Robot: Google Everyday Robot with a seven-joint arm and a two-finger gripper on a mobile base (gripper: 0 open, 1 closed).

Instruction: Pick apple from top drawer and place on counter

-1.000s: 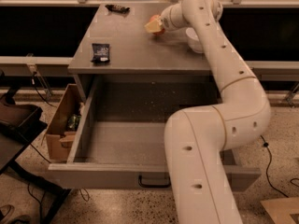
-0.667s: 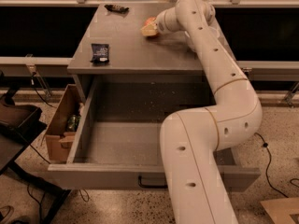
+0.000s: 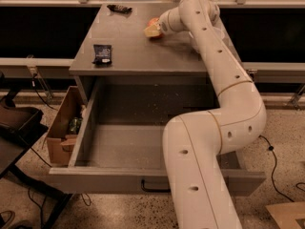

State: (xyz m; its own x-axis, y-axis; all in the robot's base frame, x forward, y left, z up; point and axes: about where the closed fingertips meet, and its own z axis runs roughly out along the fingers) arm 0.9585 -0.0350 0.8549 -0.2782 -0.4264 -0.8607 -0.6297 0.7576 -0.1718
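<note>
Camera view: apple (image 3: 153, 22) at tool (image 3: 151, 30), over counter (image 3: 126, 49)

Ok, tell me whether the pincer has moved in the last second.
Yes. The pincer, with the apple over the counter, has shifted slightly left, towards the side where the dark packet lies.

Nothing in the room can be read from here; the dark packet (image 3: 102, 53) lying on the counter (image 3: 133, 51) may carry print, but it is too small to make out; the dark thing (image 3: 119, 8) at the counter's far edge shows no legible mark. The cardboard box (image 3: 61, 128) beside the open drawer (image 3: 124, 147) bears no label I can read. The gripper (image 3: 155, 27), over the back of the counter at the apple (image 3: 151, 31), shows no lettering.
</note>
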